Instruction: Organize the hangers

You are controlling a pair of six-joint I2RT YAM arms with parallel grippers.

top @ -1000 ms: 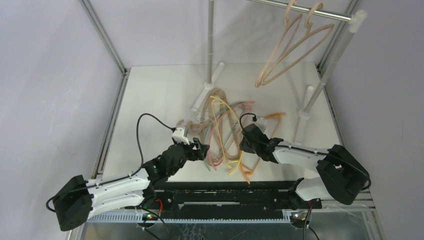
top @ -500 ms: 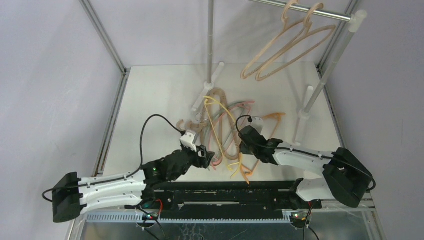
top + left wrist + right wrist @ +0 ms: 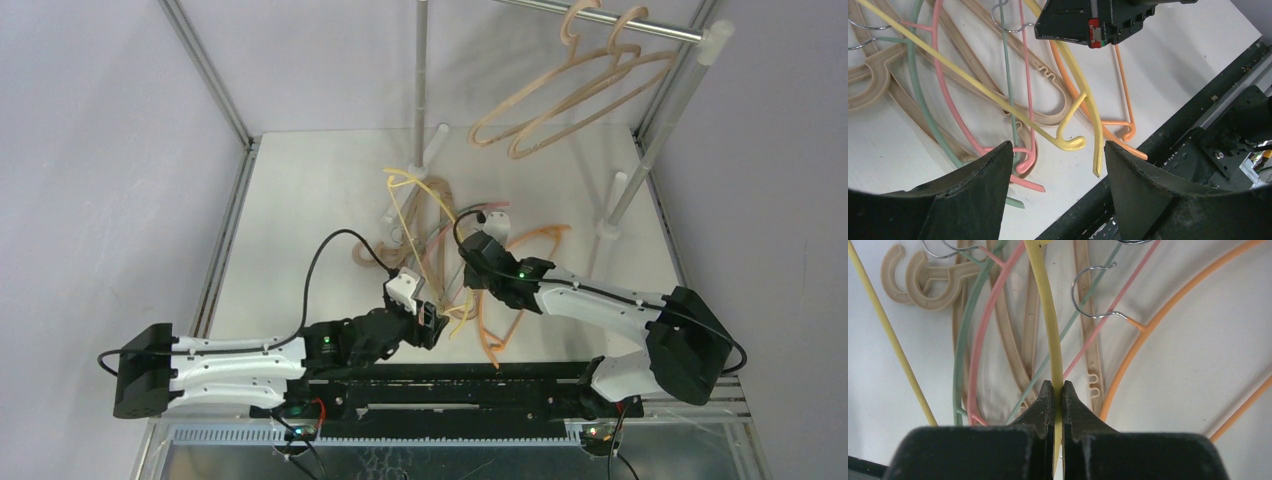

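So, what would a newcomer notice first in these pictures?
The right hand, shut on a thin yellow hanger, over the colourful tangle of hangers at the middle of the table. Next, two beige hangers hanging on the silver rail at the far right. The open left hand hovers beside the yellow hanger's lower end.

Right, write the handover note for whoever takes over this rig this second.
Right gripper: jaws shut on the yellow hanger.
Left gripper: jaws open above that hanger's near end, holding nothing.
Done: two beige hangers hang on the rail.
Left: the yellow one, plus the pink hanger, green hanger, orange hanger and other beige hangers tangled on the table, are not yet on the rail.
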